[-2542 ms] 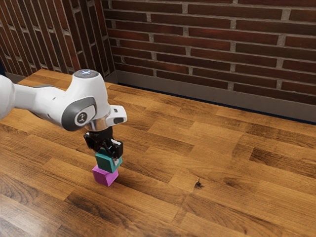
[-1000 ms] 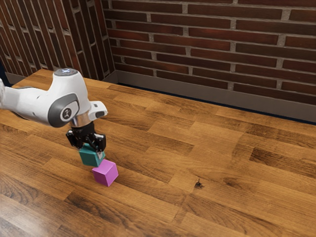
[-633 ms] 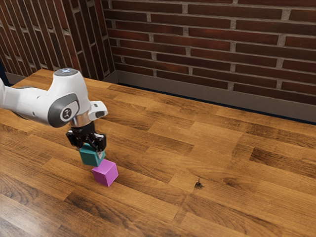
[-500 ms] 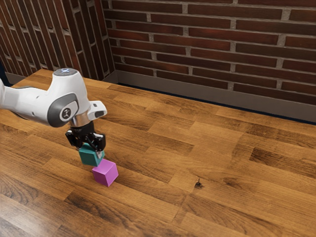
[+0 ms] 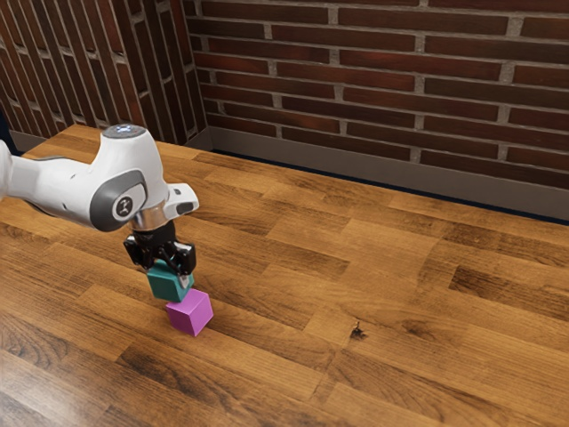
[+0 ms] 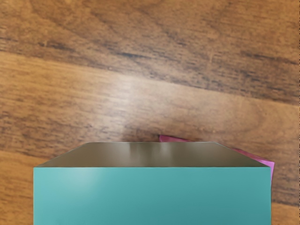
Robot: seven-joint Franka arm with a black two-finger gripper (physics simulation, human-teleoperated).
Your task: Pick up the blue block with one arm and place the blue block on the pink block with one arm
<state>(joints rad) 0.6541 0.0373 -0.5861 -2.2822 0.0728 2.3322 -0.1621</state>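
Lower left of the frame, the blue block (image 5: 169, 284) is clamped between the fingers of the claw (image 5: 162, 264) and held just over the pink block (image 5: 189, 313), offset up-left, so centring is judged outstanding.

The teal-toned blue block (image 5: 169, 284) hangs lifted, partly over the pink block (image 5: 189, 314) lying on the table (image 5: 400, 267)

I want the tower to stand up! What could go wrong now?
1. The blue block, held in the pincer, looks off-centre over the pink block; let go here, it might tip onto the table.
2. Lowered like this, its edge could shove the pink block aside.
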